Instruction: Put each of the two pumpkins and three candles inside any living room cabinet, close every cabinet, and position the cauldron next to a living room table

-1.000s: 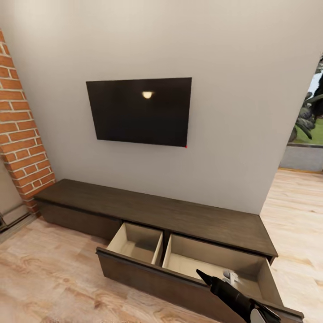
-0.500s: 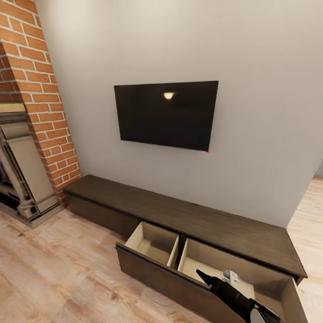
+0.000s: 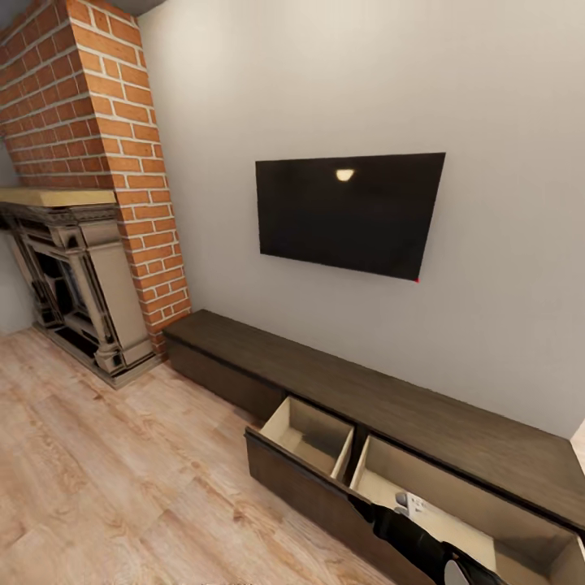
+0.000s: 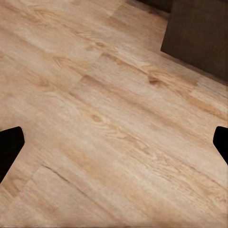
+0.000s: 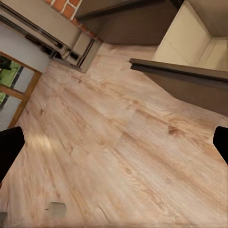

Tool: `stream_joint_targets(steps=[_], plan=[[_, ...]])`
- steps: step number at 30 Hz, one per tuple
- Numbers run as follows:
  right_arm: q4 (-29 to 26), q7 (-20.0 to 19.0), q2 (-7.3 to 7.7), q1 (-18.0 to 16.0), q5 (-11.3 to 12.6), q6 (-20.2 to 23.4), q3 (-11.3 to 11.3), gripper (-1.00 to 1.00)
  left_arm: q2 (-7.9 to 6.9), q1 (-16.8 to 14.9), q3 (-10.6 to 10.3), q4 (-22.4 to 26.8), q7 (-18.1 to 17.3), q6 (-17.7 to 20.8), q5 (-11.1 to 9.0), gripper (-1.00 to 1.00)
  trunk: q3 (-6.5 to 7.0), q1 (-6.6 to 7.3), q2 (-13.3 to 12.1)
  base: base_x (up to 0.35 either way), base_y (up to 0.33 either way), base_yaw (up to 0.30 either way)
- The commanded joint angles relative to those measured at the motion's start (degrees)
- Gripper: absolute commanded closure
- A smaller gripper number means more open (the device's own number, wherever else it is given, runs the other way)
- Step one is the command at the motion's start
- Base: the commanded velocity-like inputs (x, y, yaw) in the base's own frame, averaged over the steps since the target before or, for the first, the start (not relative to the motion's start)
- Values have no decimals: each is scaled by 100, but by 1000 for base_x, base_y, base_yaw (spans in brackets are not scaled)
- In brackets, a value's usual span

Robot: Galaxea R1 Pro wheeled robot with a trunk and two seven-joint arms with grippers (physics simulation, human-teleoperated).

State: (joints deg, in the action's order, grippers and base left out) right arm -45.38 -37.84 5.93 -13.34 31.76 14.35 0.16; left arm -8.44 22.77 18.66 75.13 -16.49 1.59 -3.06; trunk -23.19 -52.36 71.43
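The long, low dark-brown cabinet (image 3: pixel 382 398) runs along the wall under the black TV. One wide drawer (image 3: pixel 325 483) is pulled out, showing two pale beige compartments. A small pale object (image 3: pixel 412 504) lies in the right-hand compartment; I cannot tell whether it is a candle. My right arm (image 3: pixel 418 543) reaches in front of that drawer. In the right wrist view my right gripper (image 5: pixel 114 147) is open over bare floor, with the drawer's front edge (image 5: pixel 180 71) ahead. My left gripper (image 4: pixel 114 142) is open over floor near a dark cabinet front (image 4: pixel 199 33). Pumpkins, cauldron and table are out of view.
A brick column (image 3: pixel 106 154) and a stone fireplace (image 3: pixel 77 276) stand left of the cabinet. The TV (image 3: pixel 349 213) hangs on the pale wall. Light wood plank floor (image 3: pixel 122 479) stretches in front of the cabinet and fireplace.
The whole view has swung left, so the cabinet and TV sit further right in the picture and the fireplace has come into sight. The drawer stays open.
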Motion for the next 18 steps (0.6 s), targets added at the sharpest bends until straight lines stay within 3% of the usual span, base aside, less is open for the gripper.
stream_joint_targets(steps=[1, 18], plan=[[-4, -3, 0, -2, 53, 51, 1, -100, 1, 0, 6, 4, -30, 17, -30, -100, 13, 22, -38, -9, 0, 290], [0, 22, -4, -2, 34, 50, 7, -100, 1, 0, 6, -6, -30, 17, -20, -100, 319, 396, -720, -1, 0, 290]])
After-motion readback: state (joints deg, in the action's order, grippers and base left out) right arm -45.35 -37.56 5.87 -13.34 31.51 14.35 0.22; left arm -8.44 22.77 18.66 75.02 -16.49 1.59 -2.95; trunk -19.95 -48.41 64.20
